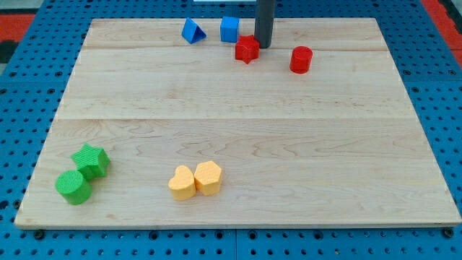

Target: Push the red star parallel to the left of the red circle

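1. The red star-shaped block [247, 49] lies near the wooden worktop's [231, 130] top edge, with the red cylindrical circle block [301, 59] apart to its right, slightly lower.
2. The arm carries no jaws and holds nothing; my tip [263, 46] stands just beside the star's upper right.
3. The pushing step seems under way; next, nudging the star slightly downward should level it with the circle.

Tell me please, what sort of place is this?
Probably a robotics lab bench: a wooden board lies on a blue perforated base, with small coloured blocks such as the red star, and my tip beside it.
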Action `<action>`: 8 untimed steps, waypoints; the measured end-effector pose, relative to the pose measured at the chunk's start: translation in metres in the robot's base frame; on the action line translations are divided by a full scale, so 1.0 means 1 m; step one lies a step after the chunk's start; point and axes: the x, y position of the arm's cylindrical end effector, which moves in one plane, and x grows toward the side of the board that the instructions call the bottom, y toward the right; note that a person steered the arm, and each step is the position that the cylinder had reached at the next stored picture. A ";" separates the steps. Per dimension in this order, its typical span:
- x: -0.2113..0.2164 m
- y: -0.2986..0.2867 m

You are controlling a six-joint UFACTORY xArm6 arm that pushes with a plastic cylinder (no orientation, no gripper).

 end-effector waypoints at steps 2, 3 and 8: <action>-0.004 -0.055; -0.009 -0.104; 0.082 -0.031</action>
